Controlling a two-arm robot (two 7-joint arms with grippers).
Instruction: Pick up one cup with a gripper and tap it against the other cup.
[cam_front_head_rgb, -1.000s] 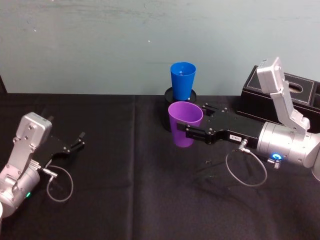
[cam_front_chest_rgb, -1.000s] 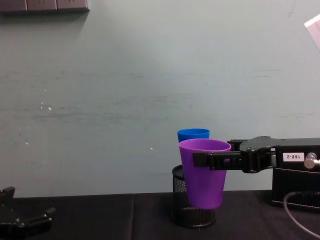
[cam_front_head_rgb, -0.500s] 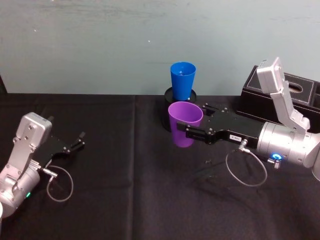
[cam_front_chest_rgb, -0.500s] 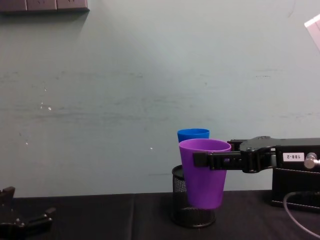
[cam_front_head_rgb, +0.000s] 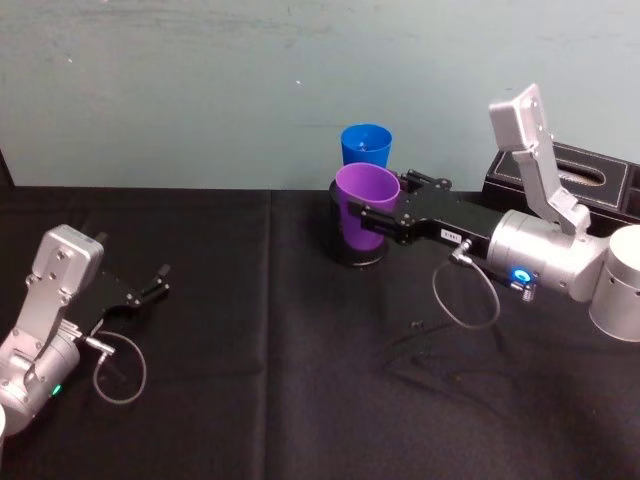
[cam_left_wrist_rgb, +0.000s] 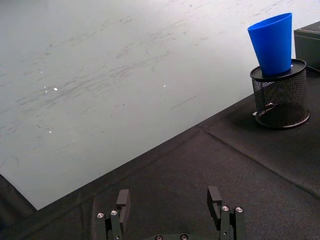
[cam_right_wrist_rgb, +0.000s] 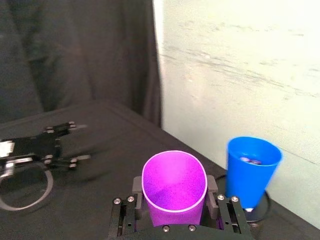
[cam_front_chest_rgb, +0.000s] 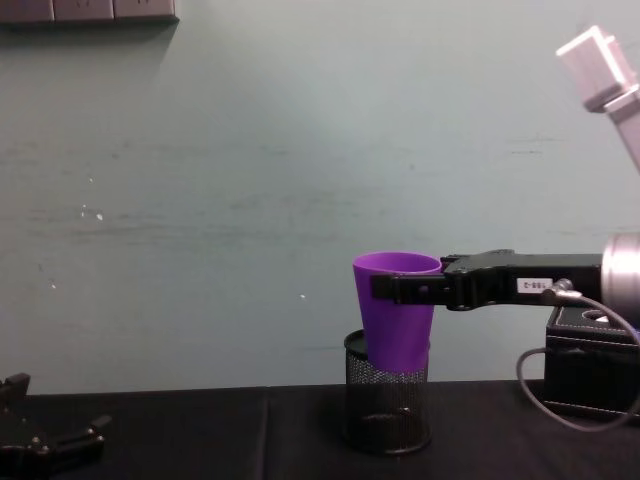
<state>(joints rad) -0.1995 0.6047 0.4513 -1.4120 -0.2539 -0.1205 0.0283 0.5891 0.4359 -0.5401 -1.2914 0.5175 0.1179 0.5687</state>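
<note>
The purple cup (cam_front_head_rgb: 362, 205) hangs upright in the air with my right gripper (cam_front_head_rgb: 378, 215) shut on it just below the rim. It is held close in front of the blue cup (cam_front_head_rgb: 366, 148), which stands on a black mesh holder (cam_front_head_rgb: 355, 250). In the right wrist view a small gap shows between the purple cup (cam_right_wrist_rgb: 174, 187) and the blue cup (cam_right_wrist_rgb: 250, 170). From the chest, the purple cup (cam_front_chest_rgb: 397, 310) covers the blue one, above the mesh holder (cam_front_chest_rgb: 388, 405). My left gripper (cam_front_head_rgb: 150, 285) rests open on the cloth at the left, with its fingers (cam_left_wrist_rgb: 215, 197) spread.
A black box (cam_front_head_rgb: 600, 175) stands at the back right, behind my right arm. A black cloth (cam_front_head_rgb: 250, 380) covers the table. A pale wall (cam_front_head_rgb: 200, 90) rises right behind the cups.
My right gripper has carried the purple cup up and back, from in front of the holder to close against the blue cup. The left arm has not moved.
</note>
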